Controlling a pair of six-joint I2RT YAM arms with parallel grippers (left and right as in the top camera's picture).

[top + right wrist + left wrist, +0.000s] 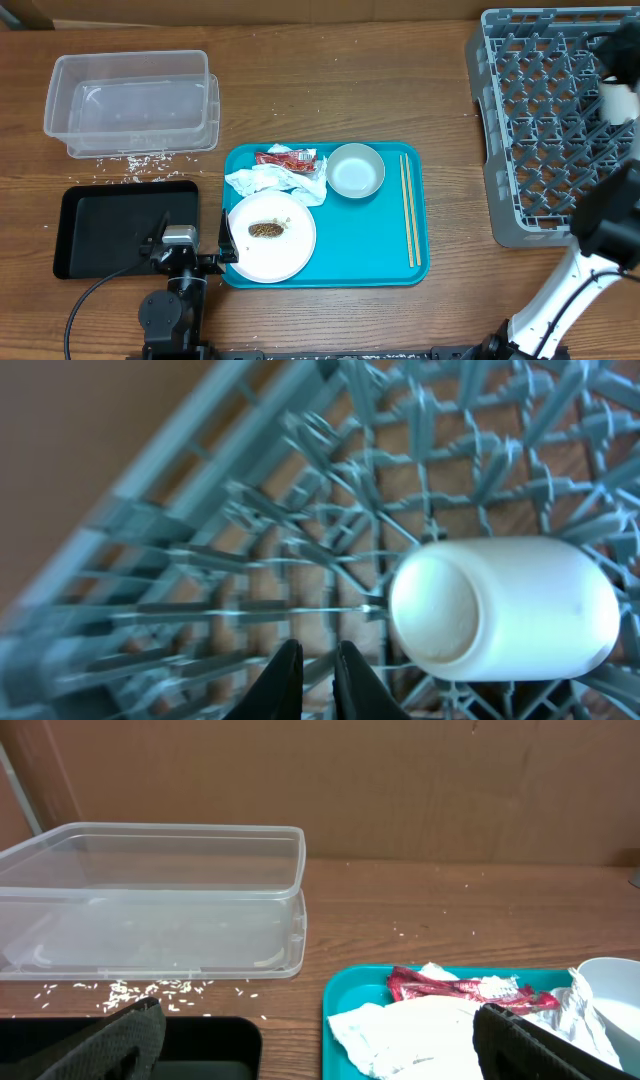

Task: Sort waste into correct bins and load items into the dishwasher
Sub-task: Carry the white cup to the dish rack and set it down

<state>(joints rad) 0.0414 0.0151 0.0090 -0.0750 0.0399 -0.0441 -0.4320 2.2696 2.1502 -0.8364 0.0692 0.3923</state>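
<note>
A crumpled white napkin (pixel 275 183), a red wrapper (pixel 285 157), a small white bowl (pixel 355 170), pale chopsticks (pixel 410 210) and a white plate (pixel 285 255) with a brown food scrap (pixel 267 230) lie on the turquoise tray (pixel 350 250). My left gripper (pixel 325 1055) is open and empty, low over the gap between the black tray (pixel 110 235) and the turquoise tray. The napkin (pixel 410 1030) and wrapper (pixel 450 988) are just ahead of it. My right gripper (pixel 318 680) is shut and empty over the grey dish rack (pixel 530 130). A white cup (pixel 505 610) lies on its side in the rack beside it.
The clear tub (pixel 130 100) stands at the back left, with loose rice grains (pixel 140 162) on the table in front of it. The right arm reaches over the rack's right side. A brown wall rises behind the table.
</note>
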